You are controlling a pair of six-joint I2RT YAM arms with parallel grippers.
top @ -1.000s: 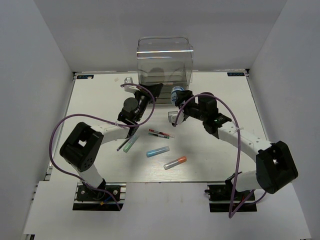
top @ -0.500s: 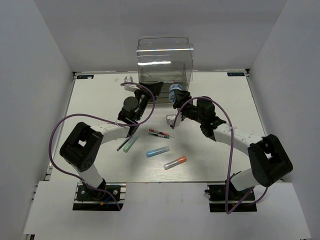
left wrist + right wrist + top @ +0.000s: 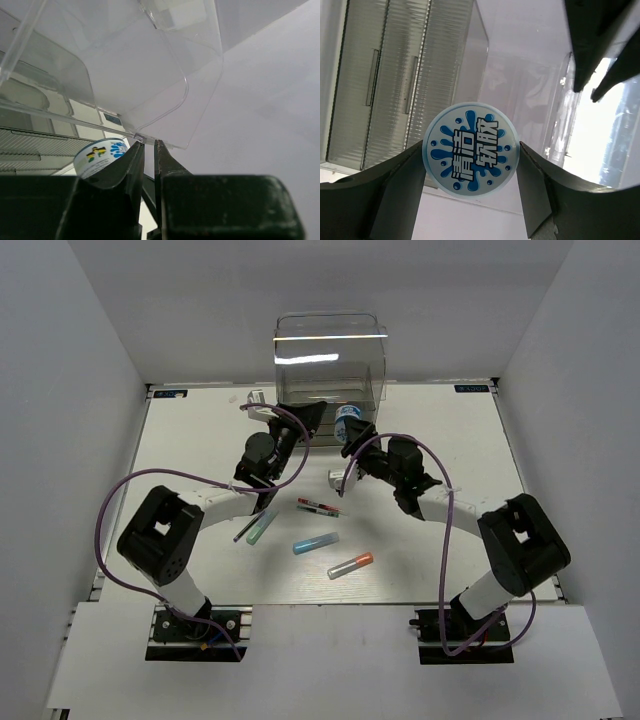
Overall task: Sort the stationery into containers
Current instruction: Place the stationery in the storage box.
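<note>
The clear organiser (image 3: pixel 330 355) stands at the table's back edge. My left gripper (image 3: pixel 305 422) is at its lower front, shut on the thin edge of the organiser's clear lid (image 3: pixel 150 80) in the left wrist view (image 3: pixel 149 145). My right gripper (image 3: pixel 352 435) is shut on the round blue-white tub (image 3: pixel 348 420) and holds it just in front of the organiser, right of my left gripper. The tub's printed face (image 3: pixel 471 146) fills the space between the right fingers. On the table lie a white pen with red marks (image 3: pixel 322 506), a teal-green pen (image 3: pixel 262 527), a dark thin pen (image 3: pixel 245 530), a light blue marker (image 3: pixel 315 542) and an orange-tipped marker (image 3: pixel 350 564).
White walls enclose the table (image 3: pixel 450 440) on three sides. A small clear piece (image 3: pixel 257 398) lies left of the organiser. Purple cables loop over both arms. The pens lie grouped between the two arms, in front of the grippers.
My right gripper has carried the tub a little left and toward the organiser's front, and its forearm has swung inward. My left gripper has stayed on the lid edge.
</note>
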